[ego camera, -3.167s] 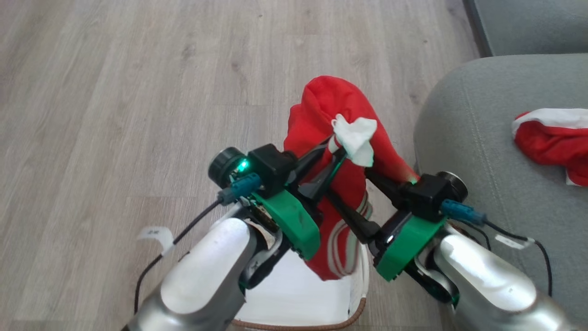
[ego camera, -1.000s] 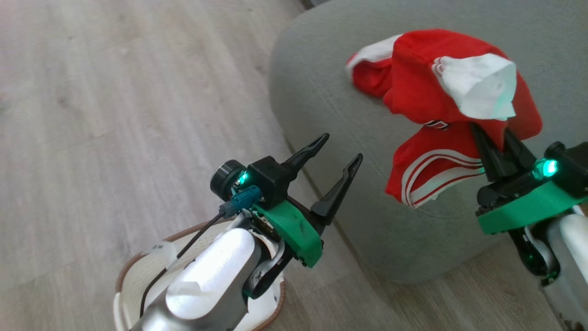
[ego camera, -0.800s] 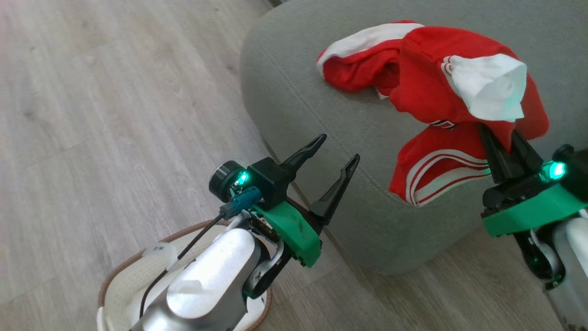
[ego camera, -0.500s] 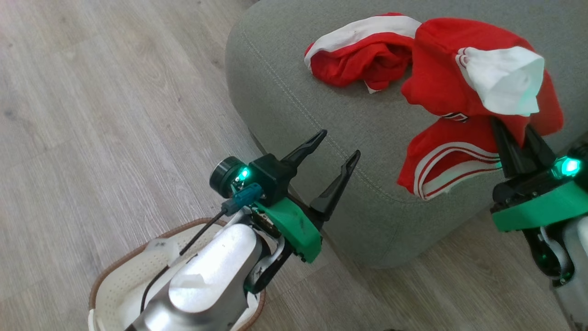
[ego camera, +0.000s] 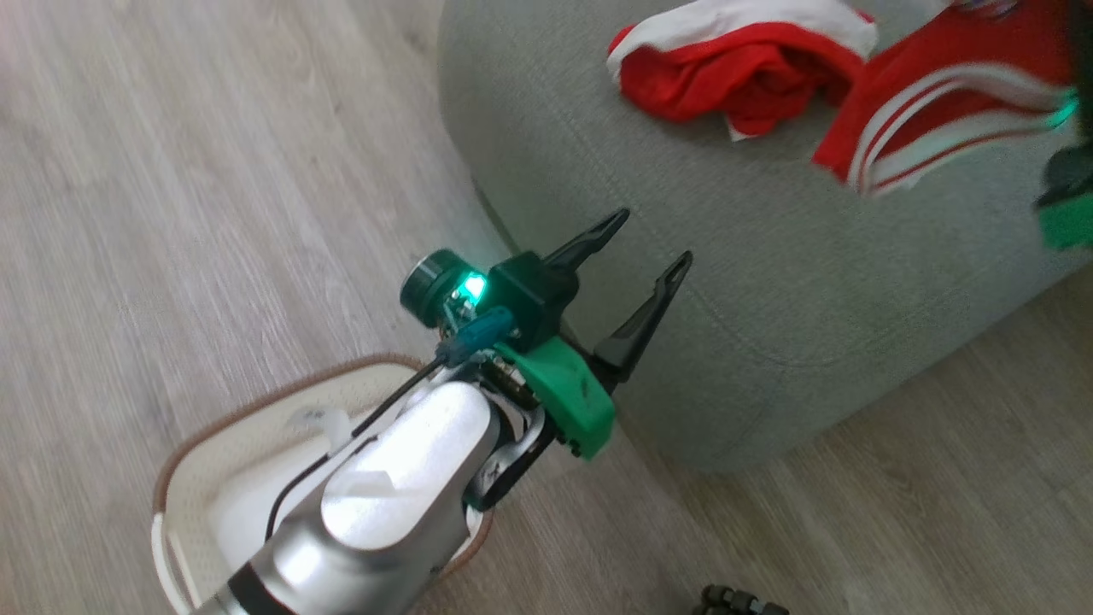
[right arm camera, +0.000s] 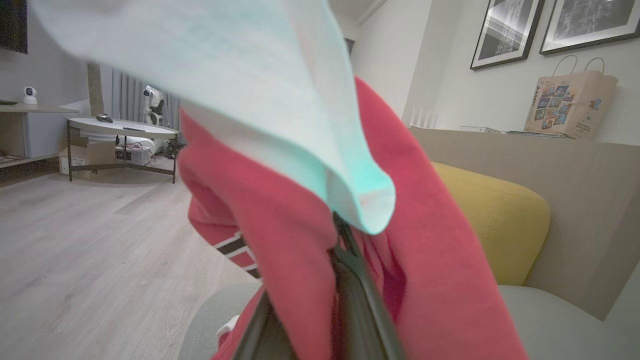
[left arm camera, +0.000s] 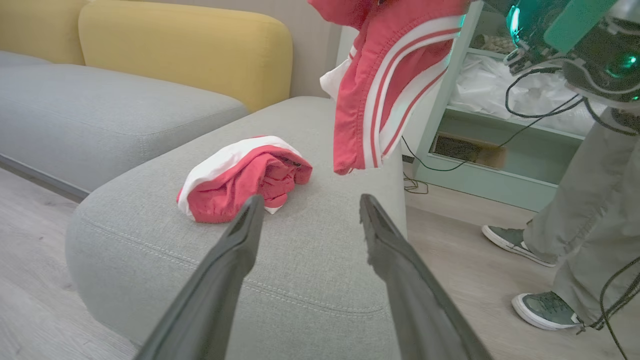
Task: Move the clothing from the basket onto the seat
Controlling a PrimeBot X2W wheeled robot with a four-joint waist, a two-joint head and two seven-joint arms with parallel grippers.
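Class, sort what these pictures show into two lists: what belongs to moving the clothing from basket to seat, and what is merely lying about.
Belongs to the job: striped red garment, crumpled red garment, basket, seat, right gripper.
Lying about: yellow cushion, paper bag, round table, shelf unit.

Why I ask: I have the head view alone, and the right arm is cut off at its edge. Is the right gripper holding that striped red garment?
Observer: Yes. In the right wrist view the right gripper is shut on the striped garment, with red cloth pinched in its jaws.
Operator: Is it down on the seat?
Observer: Not yet. The left wrist view shows it hanging, its lower hem apparently clear of the seat.
Operator: Anything close by?
Observer: A person stands just beyond the seat's end, next to the right arm.
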